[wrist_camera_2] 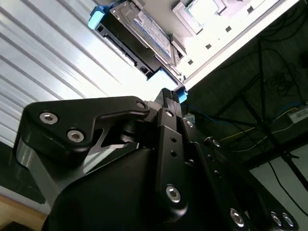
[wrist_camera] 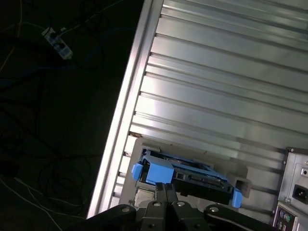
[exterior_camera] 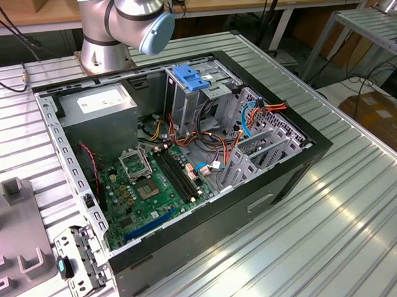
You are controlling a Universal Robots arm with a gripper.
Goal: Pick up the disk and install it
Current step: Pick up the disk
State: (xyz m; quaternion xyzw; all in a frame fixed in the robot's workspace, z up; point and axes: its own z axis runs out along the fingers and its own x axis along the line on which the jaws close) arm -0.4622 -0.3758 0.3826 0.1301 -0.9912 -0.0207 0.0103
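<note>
Closest to us in both wrist views are the black links of the jaws, which taper to two fingertips (wrist_camera: 162,188) pressed together with nothing between them. Just beyond those tips stands the disk (wrist_camera: 195,180), on its long edge in a pale grey holder (wrist_camera: 240,169) at the very edge of the ribbed aluminium desk (wrist_camera: 216,72). We cannot tell whether the tips touch it. Blue side rails (wrist_camera: 144,171) clip onto both ends of the disk, and its dark connector edge faces the jaws. In the second wrist view we see the disk (wrist_camera_2: 126,36) from the side, its labelled face (wrist_camera_2: 154,31) turned sideways and one blue rail (wrist_camera_2: 97,18) at the far end. Past the desk edge the floor (wrist_camera: 48,120) is dark and strewn with cables.

In the exterior view we find an open computer case (exterior_camera: 284,178) lying on the desk (exterior_camera: 331,215), with the arm's base (exterior_camera: 104,51) standing behind it. Inside the case are a green motherboard (exterior_camera: 147,183), a grey power-supply box (exterior_camera: 96,103) and a light-blue latch plate (exterior_camera: 191,78) on top of the metal drive cage (exterior_camera: 210,96). Toward the exterior view's left, a grey tray (exterior_camera: 18,220) and a small metal bracket (exterior_camera: 78,263) rest beside the case.
</note>
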